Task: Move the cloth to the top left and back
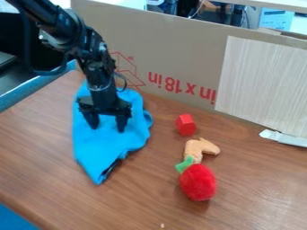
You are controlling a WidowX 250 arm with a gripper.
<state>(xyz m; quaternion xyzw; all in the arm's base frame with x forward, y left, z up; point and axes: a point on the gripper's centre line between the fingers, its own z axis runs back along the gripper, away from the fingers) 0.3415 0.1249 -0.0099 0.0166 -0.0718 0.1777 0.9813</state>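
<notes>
On our table (138,202), cardboard (174,49) stands along the back. Our cloth (108,148) lies rumpled at the view's left, and over it we hang our claw (107,126), fingers apart. Right of it we see a red plush (198,182), a tan toy (195,148) and a red block (186,125).

Robot arm (63,33) cut off at top L edge. Blue cloth (105,150) partly hidden behind gripper (108,127). Dark bit (110,168) by its fold & speck (162,225) nr btm too small to ID.
</notes>
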